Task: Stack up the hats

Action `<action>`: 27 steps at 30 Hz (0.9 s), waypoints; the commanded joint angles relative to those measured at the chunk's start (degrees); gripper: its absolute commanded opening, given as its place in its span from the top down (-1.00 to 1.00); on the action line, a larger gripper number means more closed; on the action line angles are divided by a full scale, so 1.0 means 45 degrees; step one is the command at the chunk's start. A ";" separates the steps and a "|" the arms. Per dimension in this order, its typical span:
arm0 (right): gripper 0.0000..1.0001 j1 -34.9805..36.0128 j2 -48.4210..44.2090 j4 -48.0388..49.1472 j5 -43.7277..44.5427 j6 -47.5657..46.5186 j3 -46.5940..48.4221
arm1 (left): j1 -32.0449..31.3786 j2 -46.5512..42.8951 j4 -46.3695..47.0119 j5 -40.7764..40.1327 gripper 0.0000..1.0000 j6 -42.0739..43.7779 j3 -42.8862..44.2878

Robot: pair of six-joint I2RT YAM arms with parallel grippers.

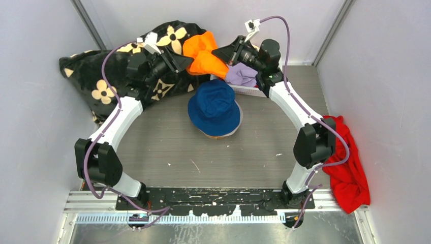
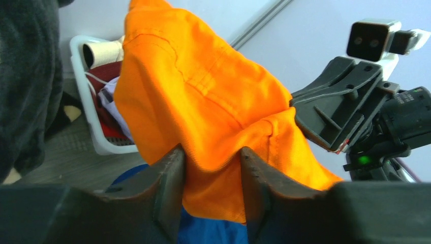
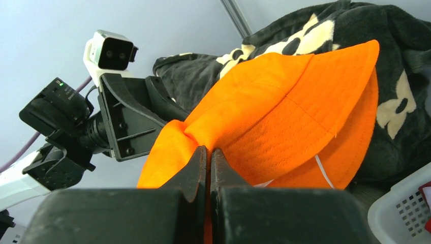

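Note:
An orange hat (image 1: 203,53) hangs in the air at the back, stretched between my two grippers. My right gripper (image 3: 209,150) is shut on a fold of its brim (image 3: 284,117). From the other side, my left gripper (image 2: 211,152) has its jaws apart around another fold of the orange hat (image 2: 203,101), with cloth bulging between them. Below, a blue hat (image 1: 214,107) tops a small pile on the table, with a cream brim (image 1: 219,135) showing under it. A lilac hat (image 1: 241,75) lies in the white basket (image 1: 250,91).
A large black blanket with cream flowers (image 1: 101,76) is heaped at the back left, close behind the left arm. A red cloth (image 1: 350,173) lies along the right wall. The white basket (image 2: 84,101) also holds maroon and cream fabric.

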 commanded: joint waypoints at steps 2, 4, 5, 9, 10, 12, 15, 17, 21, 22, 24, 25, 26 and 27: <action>0.99 0.0158 -0.1049 0.0853 -0.0063 0.0012 -0.0106 | -0.0170 -0.0128 0.1940 -0.0060 0.63 -0.0524 0.0156; 0.99 0.0157 -0.1155 0.0735 0.0025 -0.0068 -0.0173 | -0.0184 -0.0286 0.2029 -0.0057 0.99 -0.0623 0.0065; 0.99 0.0152 -0.1223 0.0615 0.0058 -0.0135 -0.0220 | -0.0184 -0.0395 0.1999 -0.0079 1.00 -0.0626 0.0012; 0.99 0.0153 -0.1668 -0.0241 0.0461 -0.0593 -0.0308 | -0.0176 -0.1219 0.1327 -0.0308 1.00 -0.0435 -0.0154; 0.99 0.0151 -0.1795 -0.0538 0.0562 -0.0740 -0.0315 | -0.0183 -0.1441 0.1000 -0.0311 1.00 -0.0305 -0.0153; 0.99 0.0164 -0.2093 -0.0875 0.0707 -0.0942 -0.0464 | -0.0181 -0.1853 0.0292 -0.0357 1.00 -0.0045 -0.0074; 0.98 0.0150 -0.2319 -0.1127 0.0632 -0.0976 -0.0593 | -0.0171 -0.2195 -0.1126 -0.0561 1.00 0.0752 0.0572; 0.97 0.0184 -0.2299 -0.1163 0.0432 -0.0895 -0.0594 | -0.0182 -0.2229 -0.1972 -0.0593 1.00 0.1139 0.1193; 0.54 0.0238 -0.2246 -0.1287 0.0070 -0.0863 -0.0544 | -0.0167 -0.2017 -0.3149 -0.0334 1.00 0.1573 0.2284; 0.38 0.0245 -0.2272 -0.1316 0.0063 -0.0849 -0.0554 | -0.0167 -0.1929 -0.3404 -0.0272 1.00 0.1679 0.2579; 0.09 0.0252 -0.2448 -0.1274 0.0210 -0.0890 -0.0694 | -0.0175 -0.1763 -0.3966 -0.0171 1.00 0.1866 0.3107; 0.00 0.0247 -0.2578 -0.1234 0.0352 -0.0928 -0.0793 | -0.0178 -0.1675 -0.4258 -0.0129 1.00 0.1962 0.3446; -0.08 0.0241 -0.2714 -0.1192 0.0497 -0.0980 -0.0925 | -0.0183 -0.1594 -0.4395 -0.0059 1.00 0.2018 0.3659; -0.12 0.0243 -0.2824 -0.1167 0.0615 -0.1010 -0.0987 | -0.0174 -0.1505 -0.4498 -0.0011 1.00 0.2035 0.3849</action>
